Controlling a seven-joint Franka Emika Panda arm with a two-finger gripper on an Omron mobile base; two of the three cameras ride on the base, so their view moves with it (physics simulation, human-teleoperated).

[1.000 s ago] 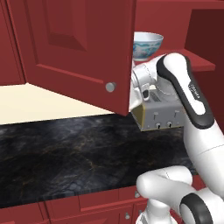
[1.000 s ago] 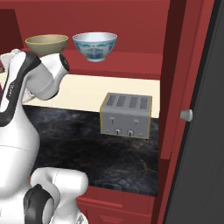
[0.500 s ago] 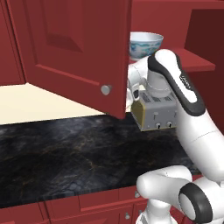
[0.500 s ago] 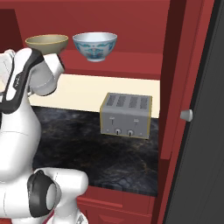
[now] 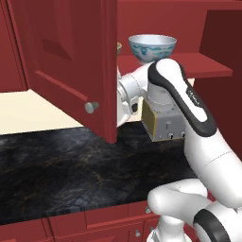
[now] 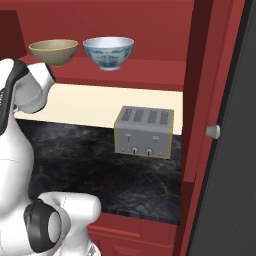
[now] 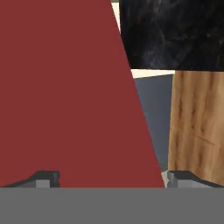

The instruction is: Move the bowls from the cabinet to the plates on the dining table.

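Two bowls stand side by side on the open cabinet's red shelf (image 6: 145, 79): a white bowl with a blue pattern (image 6: 108, 52) (image 5: 152, 47) and an olive-tan bowl (image 6: 53, 51), which just peeks past the door edge (image 5: 118, 46) in the left base view. The cabinet's left door (image 5: 66, 61) hangs open. My arm's hand sits at that door's free edge, below the shelf. In the hand view my gripper (image 7: 113, 178) is open with its fingertips (image 7: 43, 177) far apart, facing the red door face (image 7: 61, 87). The plates and the dining table are out of view.
A silver toaster (image 6: 145, 131) stands on the black marbled counter (image 6: 90, 170) under the cabinet. The right cabinet door with its knob (image 6: 213, 131) stands open at the right. Red drawers (image 5: 94, 222) run below the counter.
The arm has swung left under the shelf, and the left cabinet door has swung further open with it. The bowls have not moved.
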